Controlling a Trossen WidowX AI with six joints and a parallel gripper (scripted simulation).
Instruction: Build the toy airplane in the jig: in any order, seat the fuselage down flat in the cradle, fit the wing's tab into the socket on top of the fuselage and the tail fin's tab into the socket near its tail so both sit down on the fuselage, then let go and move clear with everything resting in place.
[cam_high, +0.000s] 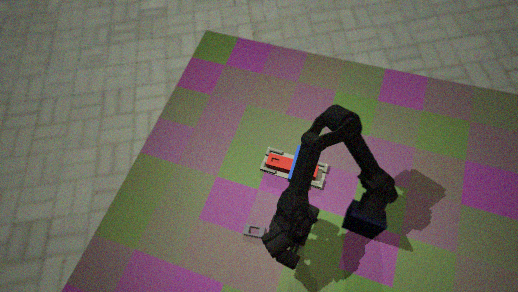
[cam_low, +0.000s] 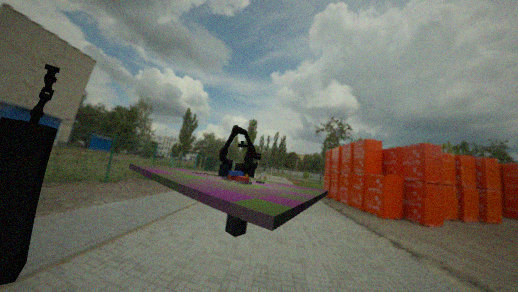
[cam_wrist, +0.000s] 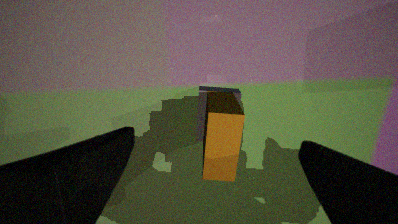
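Note:
The red fuselage (cam_high: 280, 162) (cam_low: 241, 179) lies in the pale grey cradle (cam_high: 319, 185). The blue wing (cam_high: 294, 162) (cam_low: 236, 173) lies across its top, partly hidden by the arm in the top view; whether its tab is fully down cannot be seen. The orange tail fin (cam_wrist: 223, 145) is upright at a small grey holder (cam_wrist: 202, 117), apart from the fuselage; the arm hides it in the top view. My gripper (cam_wrist: 217, 141) is open and empty, pointing down above the fin, with one finger off to each side of it.
A small grey holder with an opening (cam_high: 254, 230) lies on the checkered table (cam_high: 225, 202), left of the gripper in the top view. The arm's dark base (cam_high: 365, 219) stands to the right, and the arm arches over the cradle's tail side.

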